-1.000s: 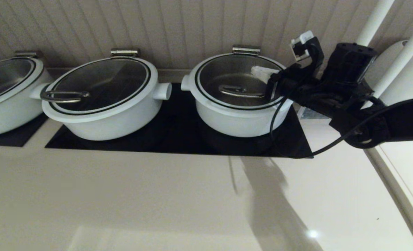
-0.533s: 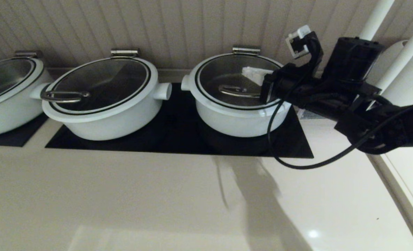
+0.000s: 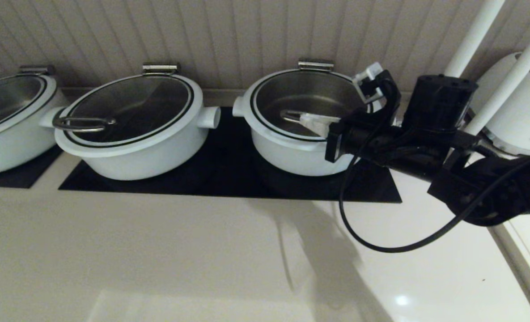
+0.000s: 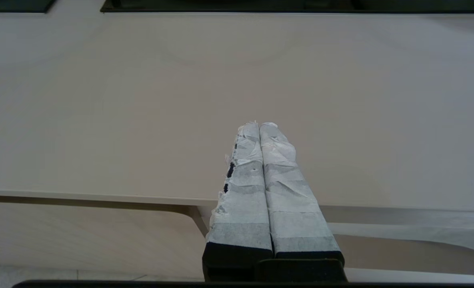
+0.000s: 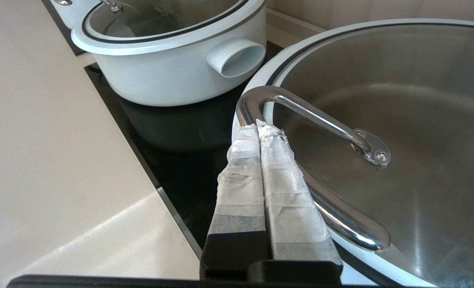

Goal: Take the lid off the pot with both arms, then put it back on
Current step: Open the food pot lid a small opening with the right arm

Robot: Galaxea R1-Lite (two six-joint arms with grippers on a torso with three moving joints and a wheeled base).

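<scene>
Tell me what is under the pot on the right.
The pot stands on a black panel set into the pale counter, sharing it with the wider pot. The spot directly beneath its base is hidden. The lid covers it, with the right gripper by the handle.

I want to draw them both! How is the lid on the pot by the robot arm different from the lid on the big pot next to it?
The lid has a steel loop handle near its edge; the wider lid also has a loop handle at its edge. The lid is smaller and sits on the deeper pot; the wider lid covers a shallower pot. The shut right gripper is at the lid's handle; nothing touches the wider lid. Both are round glass with black rings.
</scene>
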